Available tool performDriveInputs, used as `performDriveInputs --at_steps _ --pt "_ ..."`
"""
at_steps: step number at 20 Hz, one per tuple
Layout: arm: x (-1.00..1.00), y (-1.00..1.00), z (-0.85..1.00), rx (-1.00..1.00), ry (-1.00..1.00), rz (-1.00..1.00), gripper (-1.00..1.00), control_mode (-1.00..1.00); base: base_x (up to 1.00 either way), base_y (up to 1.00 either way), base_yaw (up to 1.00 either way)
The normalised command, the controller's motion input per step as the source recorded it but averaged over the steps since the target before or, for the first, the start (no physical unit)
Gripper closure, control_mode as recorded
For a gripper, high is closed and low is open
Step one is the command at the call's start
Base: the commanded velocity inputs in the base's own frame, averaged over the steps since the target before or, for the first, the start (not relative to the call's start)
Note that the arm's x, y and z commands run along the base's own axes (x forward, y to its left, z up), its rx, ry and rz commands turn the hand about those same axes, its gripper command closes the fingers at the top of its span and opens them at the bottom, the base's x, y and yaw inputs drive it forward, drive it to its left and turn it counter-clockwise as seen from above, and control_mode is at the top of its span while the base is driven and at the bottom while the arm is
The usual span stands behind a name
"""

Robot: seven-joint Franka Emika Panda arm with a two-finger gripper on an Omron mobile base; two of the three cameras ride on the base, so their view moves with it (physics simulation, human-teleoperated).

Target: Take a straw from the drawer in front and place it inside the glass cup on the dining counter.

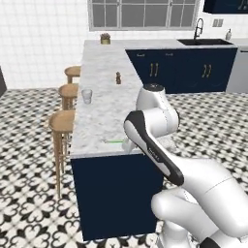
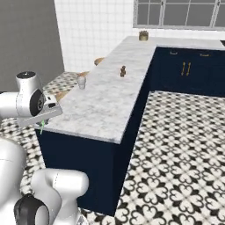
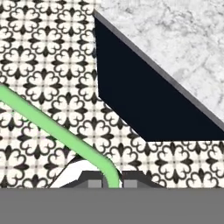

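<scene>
Straw (image 3: 52,124): light green, thin. In hand view long axis runs diag from between the fingertips at bottom centre up toward left edge, over patterned floor; lower end looks bent where it enters the tips. In left base view a short green sliver (image 1: 115,141) lies roughly level, pointing left, just above near end of dining counter (image 1: 99,116). In right base view a small green bit (image 2: 42,126) shows below the hand, near-upright, beside counter's near left corner.

Gripper (image 3: 112,183): tips pressed nearly together, pinching straw between them. No contact w/ counter visible. In right base view hand (image 2: 44,115) sits at near left corner of slab, about level w/ top. In left base view wrist mostly hidden behind arm's own elbow.

Hand view also: marble top at upper right, navy base face below it, floor tiles around.

Glass cup (image 1: 86,96): upright, clear, on counter near left edge, well apart from straw, farther along slab. Also in right base view (image 2: 81,81).

Brown shaker (image 1: 118,77) farther along, right of cup; exact count cannot tell. Small pot (image 1: 105,38) at far end of counter. 3 wooden stools (image 1: 62,121) along left side. Sink (image 1: 203,41) w/ faucet far right under window.
</scene>
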Motion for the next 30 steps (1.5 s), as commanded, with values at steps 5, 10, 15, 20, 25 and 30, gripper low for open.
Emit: performDriveInputs --at_steps 5,10,15,20,25,30 --pt "0.00 0.00 0.00 0.00 0.00 0.00 1.00 1.00 0.00 1.00 -0.37" --pt "0.00 0.00 0.00 0.00 0.00 0.00 1.00 1.00 0.00 1.00 -0.39" --pt "0.00 0.00 0.00 0.00 0.00 0.00 1.00 1.00 0.00 1.00 -0.42" --pt "0.00 0.00 0.00 0.00 0.00 0.00 1.00 1.00 0.00 1.00 -0.45" --pt "0.00 0.00 0.00 0.00 0.00 0.00 1.00 1.00 0.00 1.00 -0.49" --pt "0.00 0.00 0.00 0.00 0.00 0.00 1.00 1.00 0.11 1.00 -0.50"
